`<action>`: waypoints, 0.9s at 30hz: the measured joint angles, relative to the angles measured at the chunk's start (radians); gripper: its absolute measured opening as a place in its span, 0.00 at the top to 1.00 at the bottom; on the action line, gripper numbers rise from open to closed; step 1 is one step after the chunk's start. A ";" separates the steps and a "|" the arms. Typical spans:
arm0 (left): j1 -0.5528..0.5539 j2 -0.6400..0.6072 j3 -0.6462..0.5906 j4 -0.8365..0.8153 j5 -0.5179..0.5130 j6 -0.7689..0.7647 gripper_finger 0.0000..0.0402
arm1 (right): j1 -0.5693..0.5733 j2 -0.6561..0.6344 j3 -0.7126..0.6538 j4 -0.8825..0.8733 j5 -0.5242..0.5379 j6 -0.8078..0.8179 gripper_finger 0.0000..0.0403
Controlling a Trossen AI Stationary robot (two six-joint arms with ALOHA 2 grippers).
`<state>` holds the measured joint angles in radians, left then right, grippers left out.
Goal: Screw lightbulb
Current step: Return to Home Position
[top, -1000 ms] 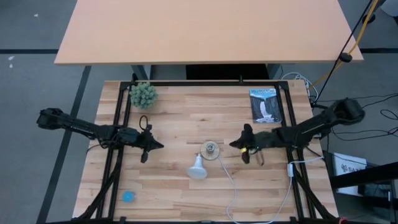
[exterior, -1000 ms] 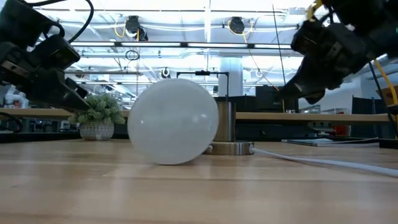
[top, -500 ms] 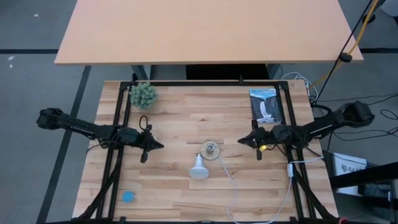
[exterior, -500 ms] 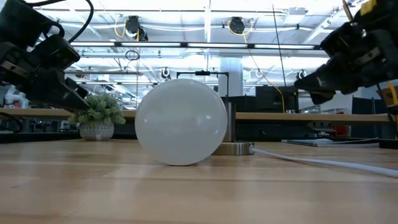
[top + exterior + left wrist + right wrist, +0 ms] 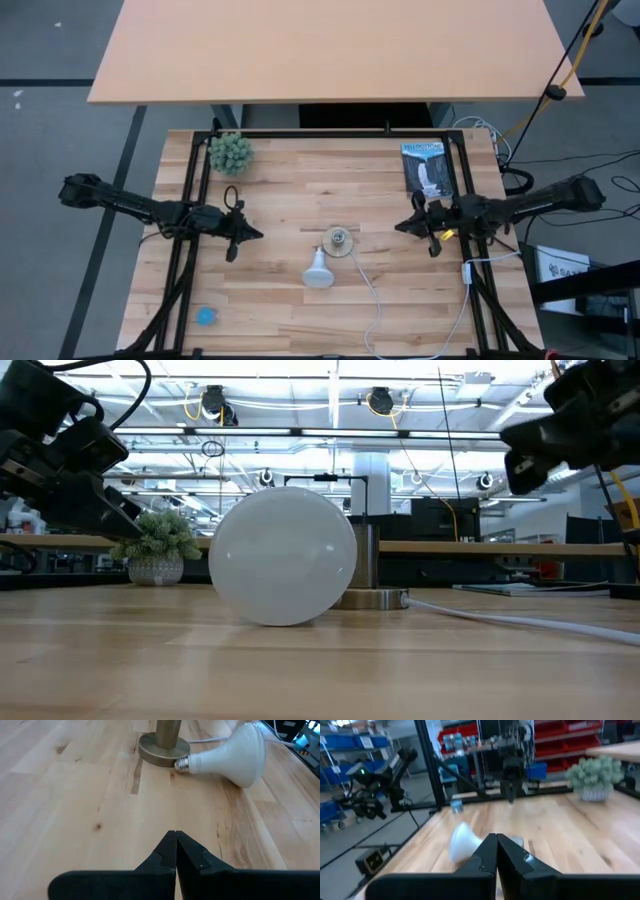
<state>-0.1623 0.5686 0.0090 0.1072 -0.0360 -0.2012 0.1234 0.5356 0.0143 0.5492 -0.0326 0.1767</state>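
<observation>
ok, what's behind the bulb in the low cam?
The lamp's metal base and post, with the white cord trailing off. The lightbulb covers part of both.

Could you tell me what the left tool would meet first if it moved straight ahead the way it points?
Likely the lamp base, right where the screw end of the lightbulb lies beside it; which is touched first is unclear. The table before the left tool looks free.

Grey floor (image 5: 50, 150), tan desk (image 5: 330, 50) behind, ceiling lights (image 5: 300, 405).
</observation>
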 joint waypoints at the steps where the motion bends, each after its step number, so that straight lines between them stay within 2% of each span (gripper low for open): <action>1: 0.000 0.000 0.000 0.000 0.000 0.000 1.00 | 0.000 -0.049 0.000 -0.066 0.001 0.007 1.00; 7: 0.000 0.000 0.000 -0.001 0.000 0.000 1.00 | 0.000 -0.311 0.000 -0.373 0.035 0.021 1.00; 11: 0.000 0.000 0.000 -0.001 0.000 0.000 1.00 | -0.001 -0.410 0.001 -0.505 0.178 0.020 1.00; 13: 0.000 0.000 0.000 -0.001 0.000 0.000 1.00 | -0.001 -0.418 0.002 -0.503 0.221 0.008 1.00; 27: 0.000 0.000 0.000 -0.001 0.000 0.000 1.00 | 0.000 -0.417 0.004 -0.511 0.215 -0.006 1.00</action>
<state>-0.1623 0.5686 0.0090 0.1059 -0.0357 -0.2012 0.1230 0.1184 0.0181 0.0380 0.1820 0.1711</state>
